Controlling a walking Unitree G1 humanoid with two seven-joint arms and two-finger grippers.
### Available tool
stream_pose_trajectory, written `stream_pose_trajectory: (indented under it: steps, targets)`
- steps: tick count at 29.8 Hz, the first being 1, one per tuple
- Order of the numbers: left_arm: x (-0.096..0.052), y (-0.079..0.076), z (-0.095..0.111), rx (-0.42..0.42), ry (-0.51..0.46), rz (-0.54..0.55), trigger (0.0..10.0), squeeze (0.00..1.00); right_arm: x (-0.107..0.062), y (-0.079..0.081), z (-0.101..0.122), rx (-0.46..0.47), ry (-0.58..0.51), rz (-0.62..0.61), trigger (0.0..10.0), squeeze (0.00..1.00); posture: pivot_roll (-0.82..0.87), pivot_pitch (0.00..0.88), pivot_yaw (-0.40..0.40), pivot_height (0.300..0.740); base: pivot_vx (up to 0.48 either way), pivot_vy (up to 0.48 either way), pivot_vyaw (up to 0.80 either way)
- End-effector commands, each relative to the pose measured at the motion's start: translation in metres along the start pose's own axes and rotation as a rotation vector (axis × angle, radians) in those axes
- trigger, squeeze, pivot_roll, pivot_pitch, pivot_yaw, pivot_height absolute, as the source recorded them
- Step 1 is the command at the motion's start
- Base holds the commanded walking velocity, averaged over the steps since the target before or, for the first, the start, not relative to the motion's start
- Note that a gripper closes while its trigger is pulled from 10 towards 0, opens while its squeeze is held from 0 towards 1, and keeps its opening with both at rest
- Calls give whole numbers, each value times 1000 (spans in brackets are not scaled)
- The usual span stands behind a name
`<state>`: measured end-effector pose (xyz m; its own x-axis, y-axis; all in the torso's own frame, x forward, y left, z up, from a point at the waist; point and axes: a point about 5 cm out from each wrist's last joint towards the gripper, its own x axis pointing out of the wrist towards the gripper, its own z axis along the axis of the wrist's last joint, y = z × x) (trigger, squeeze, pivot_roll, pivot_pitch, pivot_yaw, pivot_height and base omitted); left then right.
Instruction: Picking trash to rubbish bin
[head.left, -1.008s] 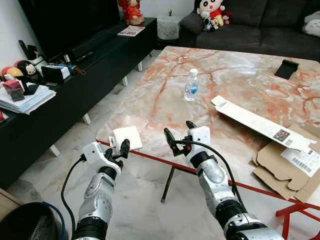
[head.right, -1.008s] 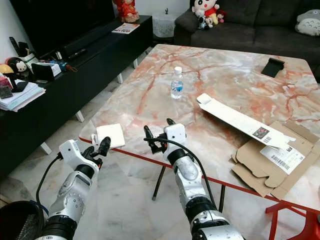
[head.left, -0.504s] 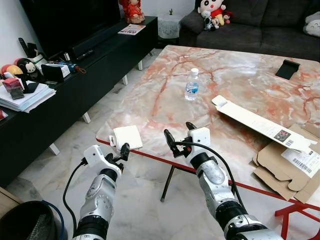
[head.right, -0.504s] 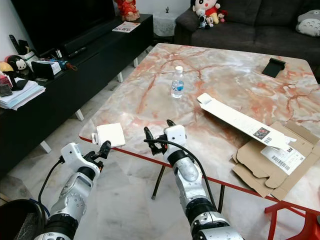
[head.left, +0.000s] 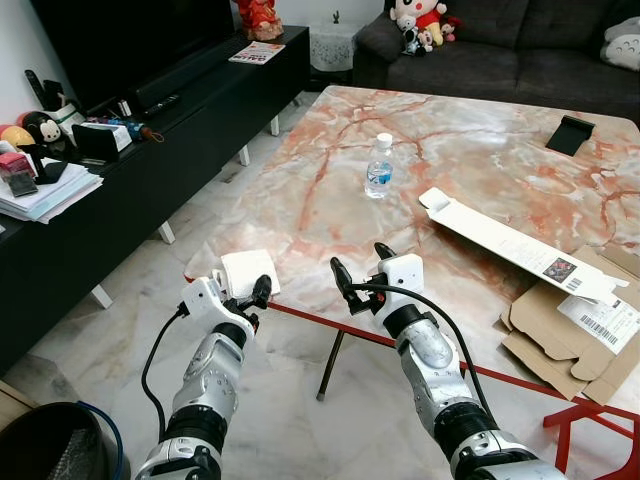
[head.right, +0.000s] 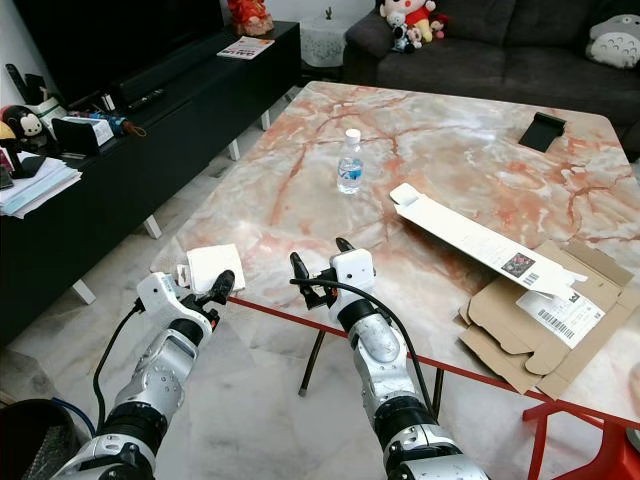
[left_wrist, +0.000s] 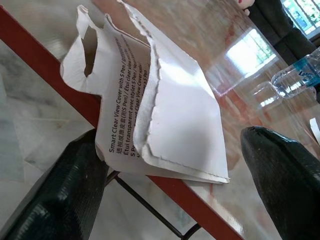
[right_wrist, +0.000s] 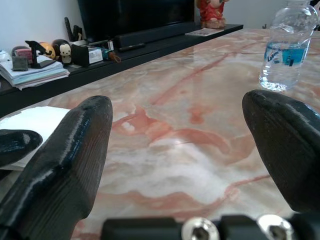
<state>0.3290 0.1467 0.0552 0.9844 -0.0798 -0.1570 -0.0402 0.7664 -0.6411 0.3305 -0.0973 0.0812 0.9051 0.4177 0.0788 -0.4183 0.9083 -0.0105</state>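
Left eye view: a torn white paper packet (head.left: 248, 270) lies on the near left corner of the pink-veined marble counter (head.left: 470, 160), partly overhanging its red edge. The left claw (head.left: 258, 293) sits just beside the packet, at the corner; the right claw (head.left: 358, 272) hovers over the counter's near edge, fingers spread wide and empty. Farther onto the counter stand a clear plastic water bottle with a blue label (head.left: 379, 167), a long flattened white carton (head.left: 520, 246) and brown corrugated cardboard (head.left: 575, 325). A dark round rubbish bin (head.left: 55, 445) sits on the floor, well apart from the counter and cut off by the frame, so its opening cannot be judged.

Right eye view: same arrangement; the packet (head.right: 211, 266) touches the tip of the left claw (head.right: 222, 285).

Left wrist view: the packet (left_wrist: 155, 105) lies between the two black fingers (left_wrist: 60, 195), which stand wide apart on either side, one at its lower edge, neither closed on it. Judged light, thin and soft, it would likely crumple or slide on polished marble; the overhanging edge looks the best place to pinch. Its torn flap hides whether anything remains inside.

Right wrist view: wide-spread fingers (right_wrist: 55, 165) frame bare marble; the bottle (right_wrist: 285, 55) is cut off at its top.
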Motion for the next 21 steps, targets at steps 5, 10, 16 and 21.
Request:
stream_pose_trajectory:
  steps: [5, 10, 16, 21]
  targets:
    - [2, 3, 5, -5, -21, 12, 0, 0, 1, 3, 1, 2, 0, 10, 10000, 0, 39, 31, 17, 740, 0, 0, 0]
    - [3, 3, 7, -4, -30, 12, 0, 0, 2, 2, 2, 3, -1, 8, 10000, 0, 38, 24, 23, 740, 0, 0, 0]
    - [3, -3, 10, 19, -53, -23, 0, 0, 3, 3, 1, 7, 4, 5, 10000, 0, 51, 12, 31, 740, 0, 0, 0]
    - [-3, -2, 7, 31, -65, -36, 0, 0, 6, 8, 2, 16, 0, 7, 10000, 0, 58, 3, 43, 740, 0, 0, 0]
